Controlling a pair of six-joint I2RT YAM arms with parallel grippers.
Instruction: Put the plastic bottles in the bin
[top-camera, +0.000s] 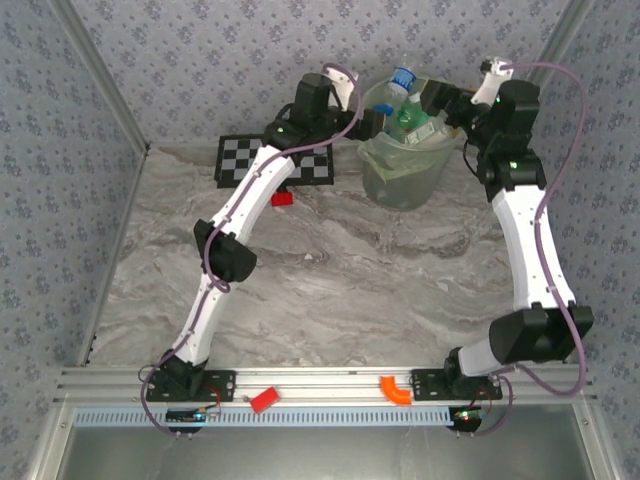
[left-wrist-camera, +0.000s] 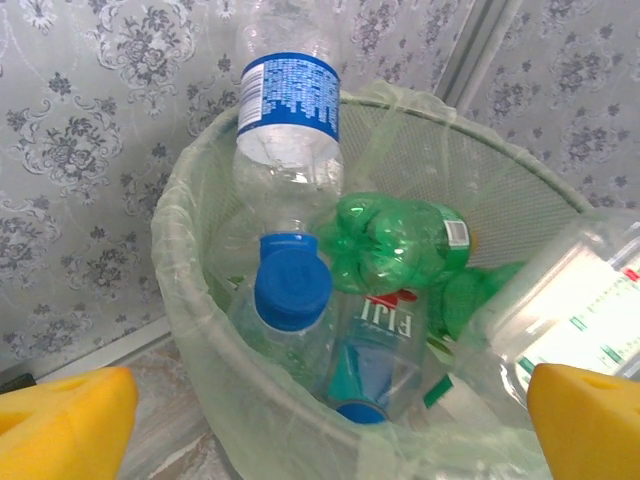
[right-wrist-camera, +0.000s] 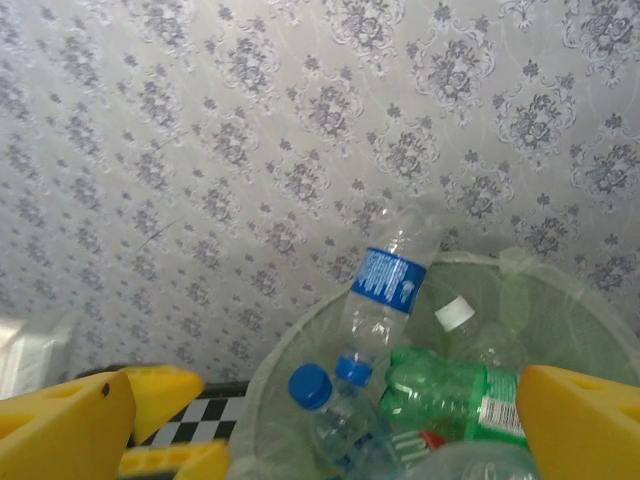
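The bin (top-camera: 405, 170), a pale-green wastebasket with a thin liner, stands at the back of the table and holds several plastic bottles. A clear bottle with a blue label (left-wrist-camera: 290, 120) stands cap-down and sticks out above the rim. Beside it lie a green bottle (left-wrist-camera: 400, 245), a blue-capped bottle (left-wrist-camera: 292, 280) and a clear Fiji bottle (left-wrist-camera: 385, 350). My left gripper (left-wrist-camera: 325, 430) hovers open over the bin's near rim (left-wrist-camera: 190, 300), with nothing between its yellow fingers (left-wrist-camera: 65, 425). My right gripper (right-wrist-camera: 320, 430) hangs open at the opposite rim (right-wrist-camera: 300, 350), also holding nothing. From above, the left gripper (top-camera: 370, 118) and right gripper (top-camera: 450, 105) flank the bin.
A black-and-white chequered board (top-camera: 240, 160) lies left of the bin, with a small red block (top-camera: 282, 198) in front of it. A red piece (top-camera: 263, 399) and an orange piece (top-camera: 397, 390) sit on the front rail. Patterned walls close in the back and sides.
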